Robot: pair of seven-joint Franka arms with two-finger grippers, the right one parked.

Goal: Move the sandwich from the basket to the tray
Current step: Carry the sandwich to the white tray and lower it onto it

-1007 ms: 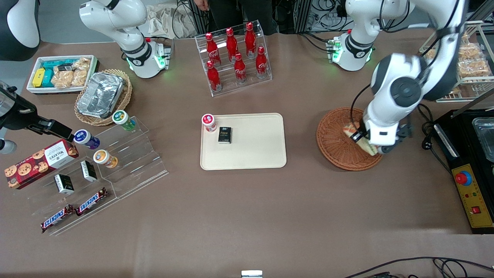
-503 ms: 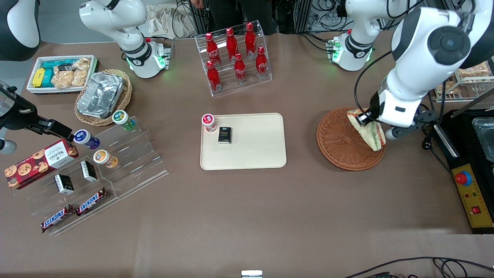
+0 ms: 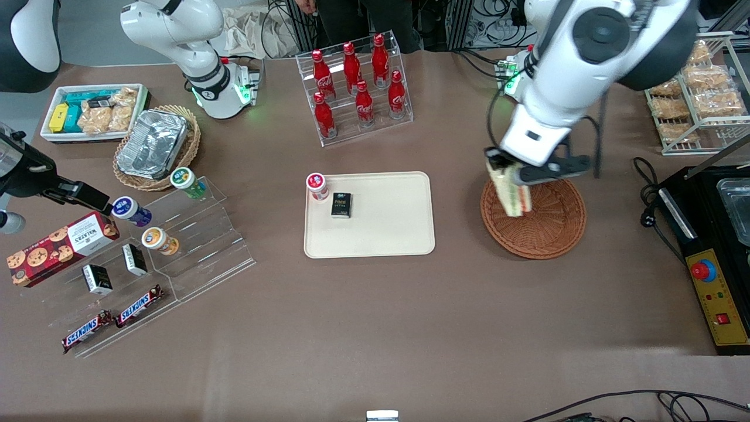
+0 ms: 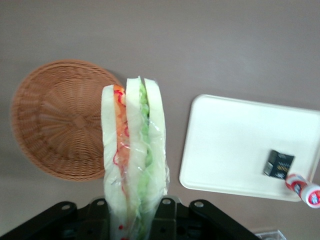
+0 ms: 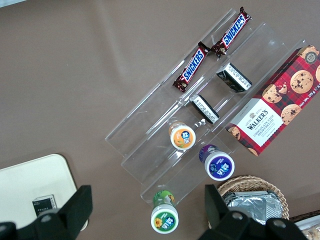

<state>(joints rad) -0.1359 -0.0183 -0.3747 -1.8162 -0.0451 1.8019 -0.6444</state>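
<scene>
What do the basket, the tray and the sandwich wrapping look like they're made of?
Basket: reddish-brown woven wicker, matte, going by its radiating weave. Tray: likely cream plastic, smooth with a moulded low rim. Sandwich, held above the basket by the gripper: white bread in what seems clear glossy film, judging by its wrinkles and glints.

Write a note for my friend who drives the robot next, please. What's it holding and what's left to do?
Gripper: shut on the sandwich, held in the air above the basket's rim, on the side toward the tray.
Done: sandwich lifted out of the basket.
Left: carry it over the tray, lower it onto a bare part, away from the small black box and the red-capped bottle, then let go.
</scene>
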